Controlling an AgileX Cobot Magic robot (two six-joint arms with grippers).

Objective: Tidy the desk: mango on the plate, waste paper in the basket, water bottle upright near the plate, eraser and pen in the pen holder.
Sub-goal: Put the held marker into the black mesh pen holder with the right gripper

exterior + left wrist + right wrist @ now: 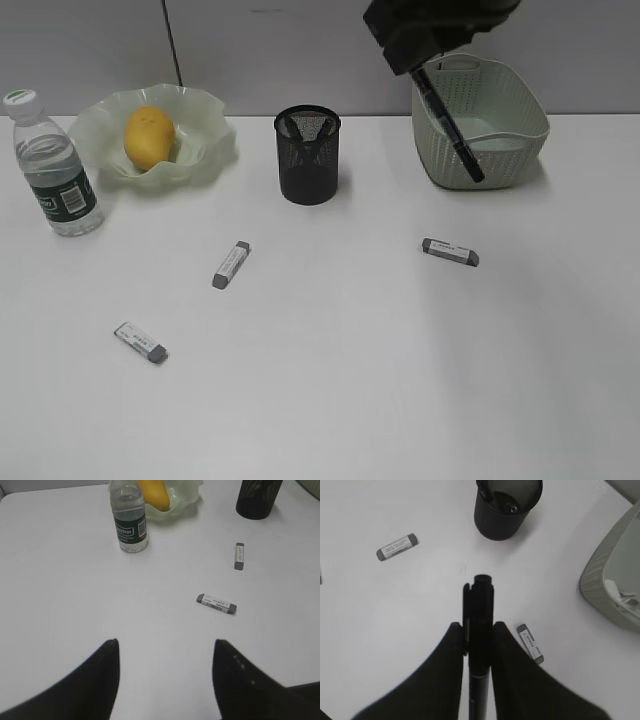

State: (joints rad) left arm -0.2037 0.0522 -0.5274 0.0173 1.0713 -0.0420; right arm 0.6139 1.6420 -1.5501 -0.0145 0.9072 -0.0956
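The yellow mango (148, 135) lies in the wavy green plate (208, 142). Left of the plate the water bottle (55, 165) stands upright. My right gripper (418, 68) hangs high in front of the basket (495, 125), shut on a black pen (479, 605) that slants down from it. The black mesh pen holder (307, 155) stands mid-desk with dark items inside. Three grey-and-white erasers (231, 264) (141, 342) (449, 251) lie flat on the desk. A white scrap, seemingly the waste paper (621, 596), lies in the basket. My left gripper (167, 642) is open over bare desk.
The white desk (350, 380) meets a grey wall behind the objects. From the right wrist view, the pen holder (500, 520) lies ahead of the pen tip, the basket rim (600, 585) to the right, and one eraser (530, 642) beside the right finger.
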